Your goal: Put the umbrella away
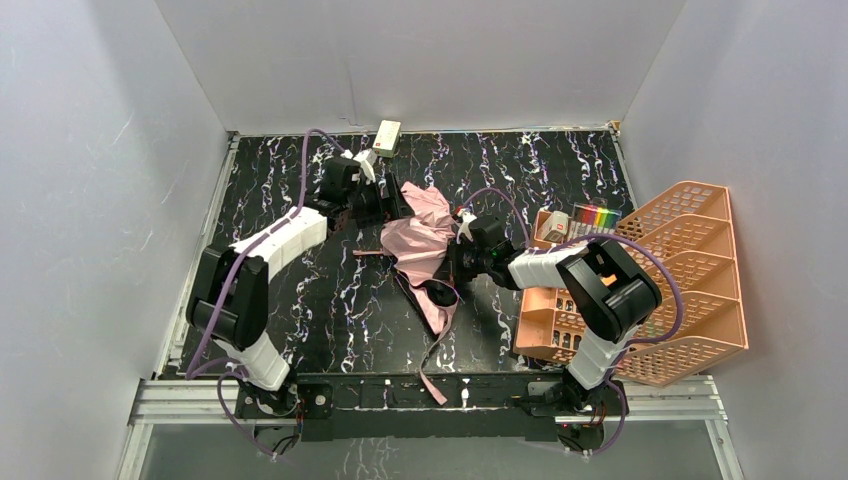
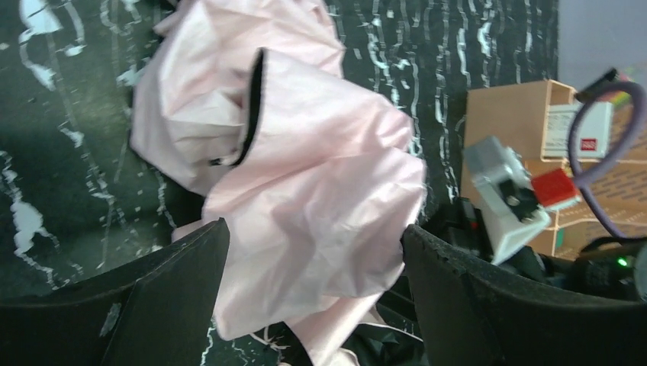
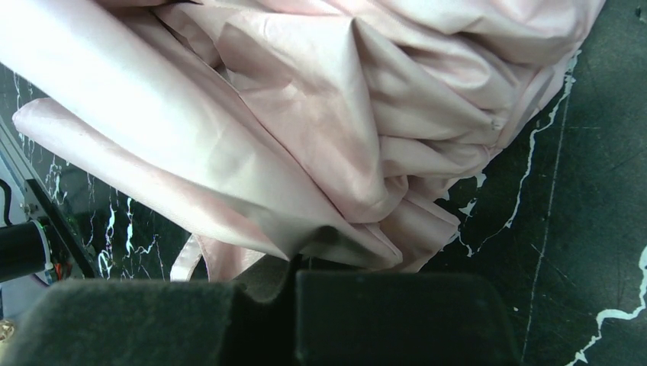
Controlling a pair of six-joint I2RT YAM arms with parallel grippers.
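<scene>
Left hand (image 1: 392, 205): released, fingers spread around the far folds, likely ready to gather them.
Umbrella (image 1: 425, 245): crumpled midway on the bench (image 1: 300, 290), between both hands.
Right hand (image 1: 457, 262): clenched on a fold, anchoring the cloth.

Enclosed on three sides by plain, matte, pale grey-white wall panels (image 1: 420, 60), joined at straight corner seams at the back. Floored with a black tabletop streaked with white marble-like veins (image 1: 300, 310), bordered at the left side by a thin pale metal strip (image 1: 195, 290). Closed off along the near edge by a silver aluminium extrusion rail (image 1: 180, 400). Lit softly and evenly, without hard shadows.
</scene>
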